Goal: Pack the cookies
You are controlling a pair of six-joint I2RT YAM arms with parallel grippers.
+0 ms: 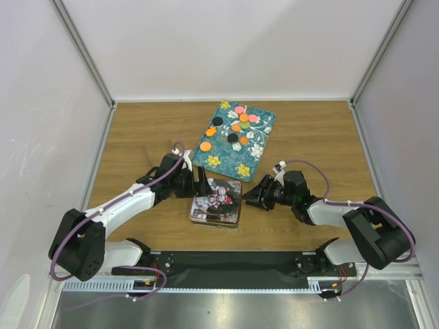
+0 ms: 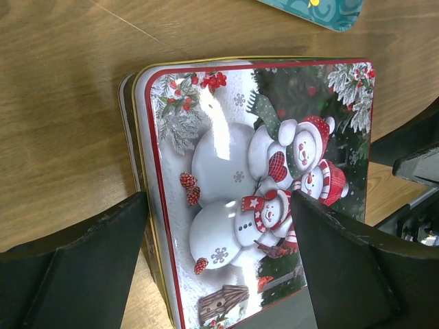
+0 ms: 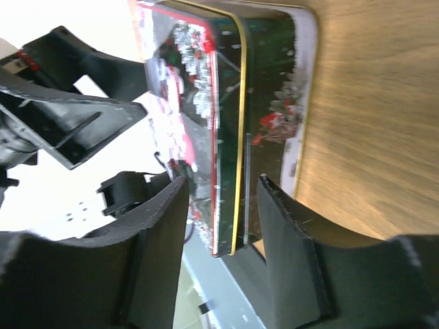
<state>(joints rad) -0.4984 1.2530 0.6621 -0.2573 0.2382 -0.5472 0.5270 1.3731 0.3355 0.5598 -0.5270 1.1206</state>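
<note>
Wooden table [image 1: 315,151] bore the cookies [image 1: 236,127], lying flat on a teal tray's [image 1: 226,154] far half, its long axis running near-to-far. Nearer, left gripper [image 1: 201,185] and right gripper [image 1: 252,196] straddled a snowman-printed tin [image 1: 218,201], fingers apart, seemingly not touching it.

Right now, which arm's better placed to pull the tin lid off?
Right, likely. The right gripper is open, its fingers just short of the rim of the lid on the tin; the left gripper only hangs open across the lid's top.
</note>
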